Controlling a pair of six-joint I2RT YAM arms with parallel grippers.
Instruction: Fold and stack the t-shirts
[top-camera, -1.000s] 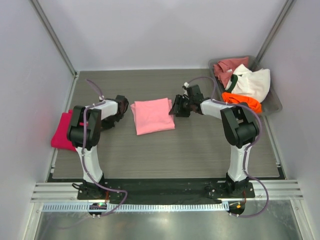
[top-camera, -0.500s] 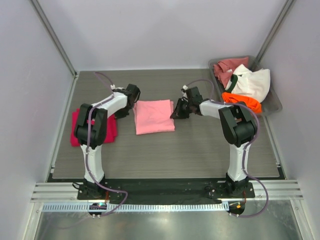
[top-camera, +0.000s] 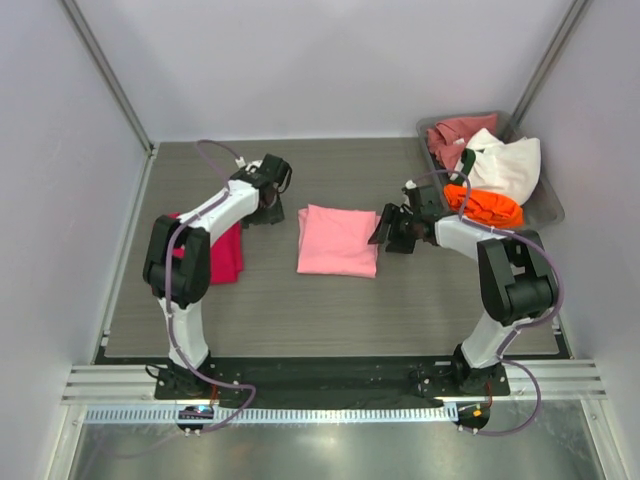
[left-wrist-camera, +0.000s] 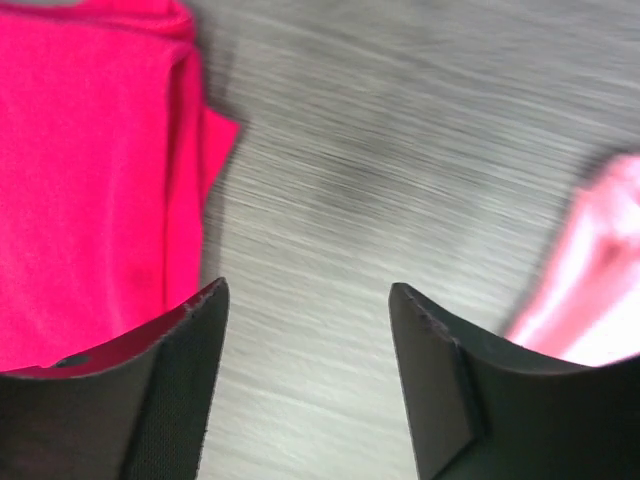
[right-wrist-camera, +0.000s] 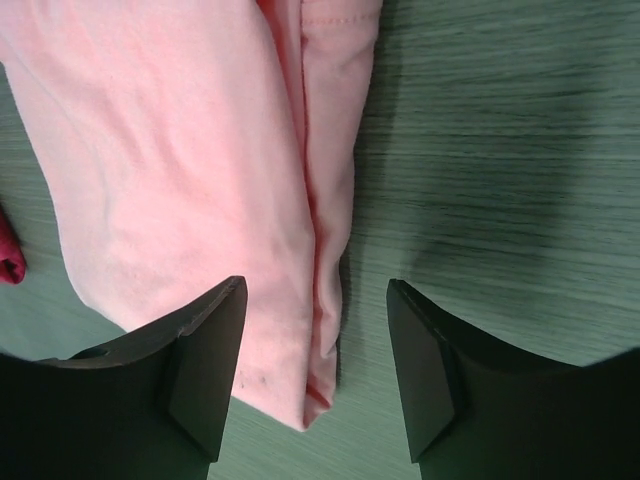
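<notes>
A folded light pink t-shirt (top-camera: 338, 240) lies flat mid-table. My right gripper (top-camera: 385, 232) stands open at its right edge; in the right wrist view the shirt's folded edge (right-wrist-camera: 330, 230) lies between the spread fingers (right-wrist-camera: 205, 350), which do not grip it. A magenta-red t-shirt (top-camera: 226, 252) lies to the left, partly under the left arm. My left gripper (top-camera: 262, 213) hangs open over bare table between the two shirts. In its wrist view the magenta-red shirt (left-wrist-camera: 90, 170) is on the left and the pink one (left-wrist-camera: 600, 290) on the right.
A grey bin (top-camera: 545, 205) at the back right holds dusty rose (top-camera: 455, 133), white (top-camera: 508, 165) and orange (top-camera: 487, 205) shirts. White walls close in the table on three sides.
The pink shirt slid to the right. The magenta-red shirt moved right, away from the table's left edge. Both grippers shut, then opened; the left moved right and back, the right drew back rightward.
</notes>
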